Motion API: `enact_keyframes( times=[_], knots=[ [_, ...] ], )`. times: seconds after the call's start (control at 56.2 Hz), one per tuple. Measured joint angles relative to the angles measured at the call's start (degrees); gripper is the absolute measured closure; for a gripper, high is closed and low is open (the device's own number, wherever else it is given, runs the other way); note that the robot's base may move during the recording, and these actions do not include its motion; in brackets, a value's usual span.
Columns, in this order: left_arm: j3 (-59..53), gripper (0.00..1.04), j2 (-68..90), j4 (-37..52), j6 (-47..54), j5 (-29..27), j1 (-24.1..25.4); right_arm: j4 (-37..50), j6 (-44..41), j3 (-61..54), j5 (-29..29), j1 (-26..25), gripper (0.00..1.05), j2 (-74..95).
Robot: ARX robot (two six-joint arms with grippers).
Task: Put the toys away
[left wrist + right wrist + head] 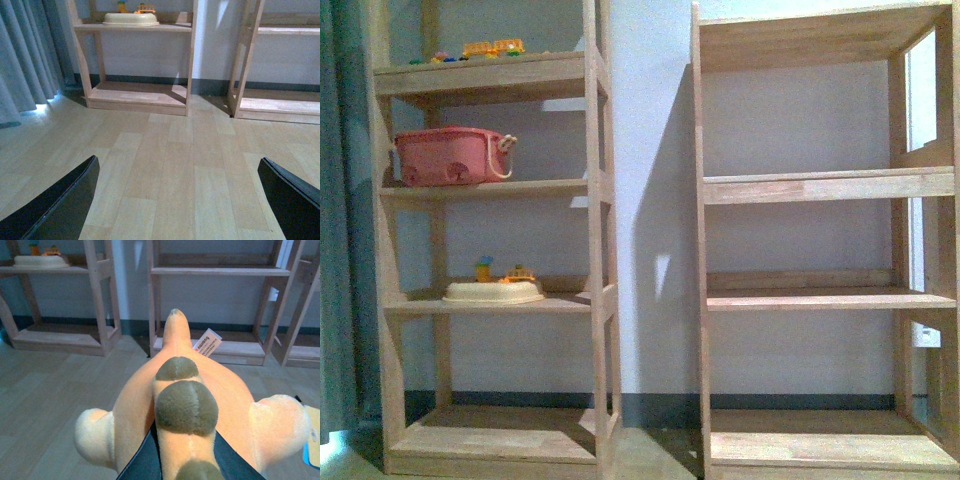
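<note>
- The right gripper [185, 467] was closed on the plush toy [180, 390], its dark fingers [142, 462] showing on either side of the orange body at the near edge of the right wrist view.
- The toy's long axis ran straight away from that gripper. Olive patches lined its back and cream limbs splayed to each side.
- Its tapered far end and paper tag [206, 342] pointed at the right shelf unit [220, 271].
- The left gripper [177, 200] hung wide open over the wooden floor [165, 150] with nothing between its fingers [55, 205]. It faced the left shelf unit [135, 27] and the cream tray [131, 19] on it.
- The front view showed neither arm. A pink basket [450, 157] sat on an upper shelf of the left unit.
- On this evidence the job lay with the right arm, since a shelf stood dead ahead along the toy's own axis. Which shelf or container was meant could not be told.
</note>
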Motion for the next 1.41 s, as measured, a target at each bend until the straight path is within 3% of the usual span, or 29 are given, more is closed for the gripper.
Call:
enact_keyframes(
  times=[1.407],
  knots=[
    [0.0,0.06,0.0,0.0,0.0,-0.02,0.02,0.0,0.0,0.0,-0.61,0.0,0.95,0.0]
  ],
)
